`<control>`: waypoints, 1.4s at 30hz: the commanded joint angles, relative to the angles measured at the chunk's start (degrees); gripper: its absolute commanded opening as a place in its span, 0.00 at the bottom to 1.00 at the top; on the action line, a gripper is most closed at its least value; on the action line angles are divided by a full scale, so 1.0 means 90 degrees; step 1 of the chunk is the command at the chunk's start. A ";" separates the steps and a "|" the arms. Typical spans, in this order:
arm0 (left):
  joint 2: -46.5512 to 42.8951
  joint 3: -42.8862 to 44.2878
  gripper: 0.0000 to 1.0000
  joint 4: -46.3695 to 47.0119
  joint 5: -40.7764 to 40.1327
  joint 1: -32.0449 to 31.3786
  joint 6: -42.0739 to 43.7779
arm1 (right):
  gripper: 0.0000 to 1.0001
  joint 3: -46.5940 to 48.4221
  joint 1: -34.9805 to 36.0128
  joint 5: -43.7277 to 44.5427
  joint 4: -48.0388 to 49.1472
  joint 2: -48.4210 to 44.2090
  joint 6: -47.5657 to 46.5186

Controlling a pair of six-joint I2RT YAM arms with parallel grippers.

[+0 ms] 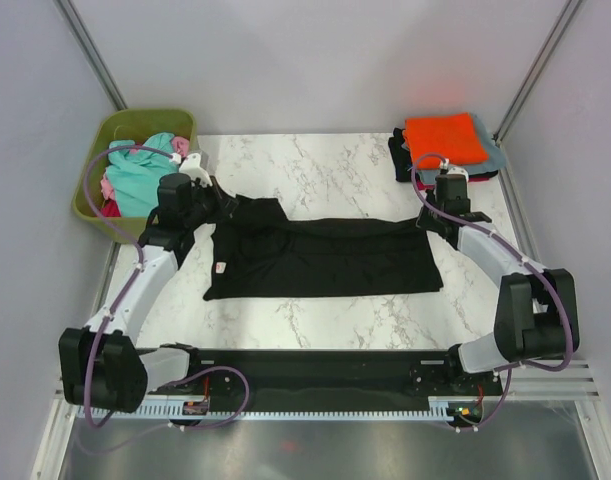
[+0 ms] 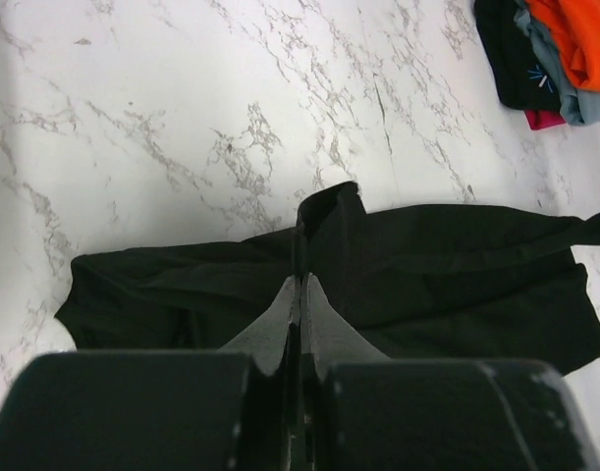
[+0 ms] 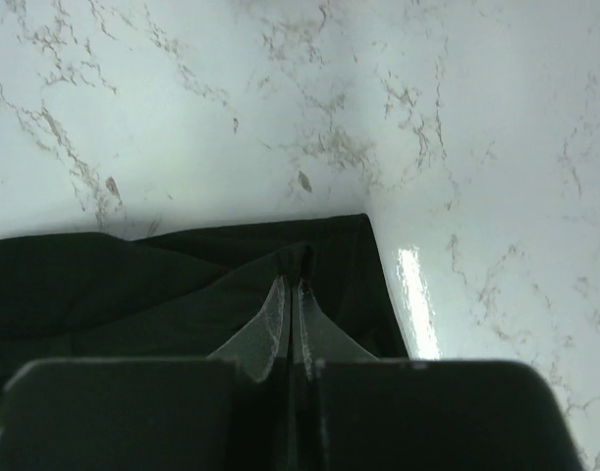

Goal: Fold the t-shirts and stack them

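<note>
A large black t-shirt (image 1: 325, 258) lies lengthwise across the middle of the marble table, its small white tag (image 1: 221, 266) near the left end. My left gripper (image 1: 217, 205) is shut on the shirt's far left edge. The left wrist view shows a ridge of black cloth (image 2: 329, 211) rising from between the closed fingertips of the left gripper (image 2: 301, 280). My right gripper (image 1: 425, 222) is shut on the far right corner. In the right wrist view the black t-shirt (image 3: 113, 294) bunches at the tips of the right gripper (image 3: 294, 280).
A stack of folded t-shirts with an orange one (image 1: 443, 138) on top sits at the back right corner; this stack (image 2: 574, 39) also shows in the left wrist view. An olive-green tub (image 1: 135, 125) at the back left holds a teal shirt (image 1: 140, 170) and other crumpled ones.
</note>
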 commanded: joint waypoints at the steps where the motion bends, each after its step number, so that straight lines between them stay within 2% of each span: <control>1: -0.0518 -0.0285 0.02 -0.0389 -0.0374 -0.0027 -0.0144 | 0.00 -0.0267 0.0009 0.0051 0.0127 -0.0312 0.0145; 8: -0.1456 -0.0910 0.06 -0.1044 -0.0647 -0.0115 -0.0486 | 0.00 -0.0863 0.0009 0.0256 0.0117 -0.0586 0.0486; 10: -0.1642 -0.1018 0.19 -0.1258 -0.0579 -0.0164 -0.0593 | 0.01 -0.1087 0.0000 0.0363 0.0097 -0.0684 0.0691; 11: -0.1681 -0.1018 0.25 -0.1424 -0.0618 -0.0184 -0.0652 | 0.18 -0.1175 0.0000 0.0422 0.0117 -0.0771 0.0750; 12: -0.1720 -0.0999 0.37 -0.1570 -0.0802 -0.0184 -0.0768 | 0.30 -0.1263 0.0000 0.0480 0.0117 -0.0820 0.0876; 13: -0.1817 -0.0979 0.41 -0.1727 -0.0930 -0.0184 -0.0818 | 0.37 -0.1447 0.0000 0.0529 0.0117 -0.0888 0.0926; 14: -0.1876 -0.0969 0.43 -0.1979 -0.1076 -0.0184 -0.0838 | 0.52 -0.1527 0.0000 0.0607 0.0136 -0.0957 0.0984; 15: -0.1963 -0.0950 0.48 -0.2088 -0.1416 -0.0184 -0.0944 | 0.80 -0.1614 0.0000 0.0830 0.0136 -0.1102 0.1033; 16: -0.2148 -0.0921 0.50 -0.2196 -0.1593 -0.0184 -0.1013 | 0.89 -0.1693 0.0000 0.0910 0.0156 -0.1162 0.1082; 18: -0.2296 -0.0979 0.51 -0.2149 -0.1916 -0.0184 -0.1140 | 0.95 -0.1664 0.0000 0.0979 0.0156 -0.1308 0.1092; 22: -0.1946 -0.1096 0.50 -0.1544 -0.1723 -0.0184 -0.1082 | 0.95 -0.1353 0.0097 0.0531 0.0194 -0.1601 0.1053; 23: -0.1548 -0.1096 0.50 -0.1475 -0.1683 -0.0184 -0.1101 | 0.94 -0.1284 0.0204 0.0443 0.0243 -0.1718 0.1044; 25: -0.1146 -0.1086 0.47 -0.1086 -0.1527 -0.0184 -0.1209 | 0.92 -0.0983 0.0818 0.0442 0.0283 -0.1729 0.1034; 28: -0.0472 -0.1233 0.44 -0.0343 -0.1224 -0.0184 -0.1326 | 0.87 -0.0250 0.1902 0.0024 0.0399 -0.1164 0.1014; 32: 0.0475 -0.1049 0.40 0.0292 -0.1273 -0.0164 -0.1336 | 0.81 0.1057 0.3307 -0.0455 0.0546 0.0521 0.0567; 36: 0.1665 -0.0521 0.38 0.0567 -0.1000 -0.0145 -0.1365 | 0.74 0.2929 0.3759 -0.1091 0.0537 0.2057 0.0477; 42: 0.2761 0.0192 0.35 0.0860 -0.0443 0.0060 -0.1316 | 0.66 0.5391 0.4228 -0.0994 -0.0224 0.4187 -0.0001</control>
